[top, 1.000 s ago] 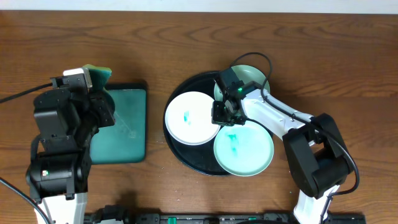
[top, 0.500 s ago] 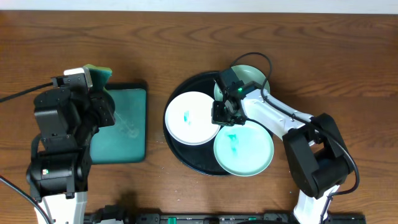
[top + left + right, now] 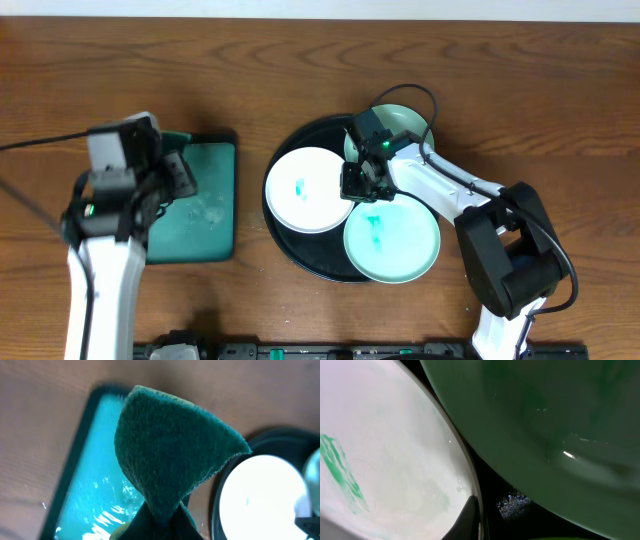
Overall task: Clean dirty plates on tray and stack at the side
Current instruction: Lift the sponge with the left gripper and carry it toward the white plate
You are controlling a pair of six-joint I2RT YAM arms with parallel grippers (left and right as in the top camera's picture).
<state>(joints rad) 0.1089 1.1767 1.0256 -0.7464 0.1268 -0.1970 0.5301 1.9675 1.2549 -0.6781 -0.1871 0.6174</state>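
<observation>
Grasping a green scouring pad (image 3: 170, 455), the left hand (image 3: 161, 519) is held over the wet rectangular tray (image 3: 205, 225), likely for soaking. The three plates (image 3: 303, 190) are left on the black tray (image 3: 288, 245), where the right hand (image 3: 362, 185) is set clenched between them.

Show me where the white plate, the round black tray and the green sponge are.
white plate (image 3: 305, 190), overhead view, its middle.
round black tray (image 3: 315, 256), overhead view, bare floor near its rim.
green sponge (image 3: 170, 455), left wrist view, middle of pad.
</observation>
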